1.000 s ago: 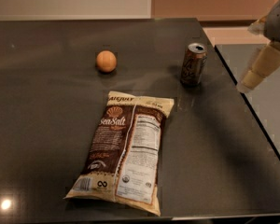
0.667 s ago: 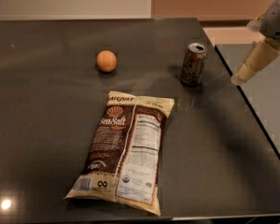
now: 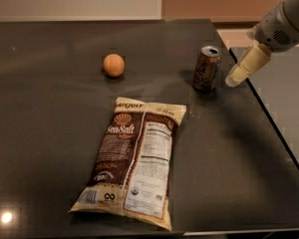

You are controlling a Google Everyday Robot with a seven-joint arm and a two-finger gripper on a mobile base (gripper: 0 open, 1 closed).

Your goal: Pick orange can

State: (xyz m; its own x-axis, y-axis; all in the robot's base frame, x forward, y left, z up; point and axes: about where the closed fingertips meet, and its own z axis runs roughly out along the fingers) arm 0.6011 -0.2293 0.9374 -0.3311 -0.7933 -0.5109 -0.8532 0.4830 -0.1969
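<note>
The pale, cream-coloured gripper [image 3: 239, 72] on the grey robot arm has swung in from the right edge of the view. Its tip now hangs just beside the small brownish-orange drink can with the silver pull-tab top [image 3: 207, 68], close but apart from it. The gripper is fully open, though this is hard to see from this angle.

The can stands upright where it was, on the far right part of the dark glossy tabletop [image 3: 50, 113]. It is well apart from the round orange fruit ball [image 3: 113, 64] and just beyond the top corner of the brown and cream sea-salt snack bag [image 3: 134, 158] lying flat. The approach looks nearly done, and the grasp itself has not yet begun.
</note>
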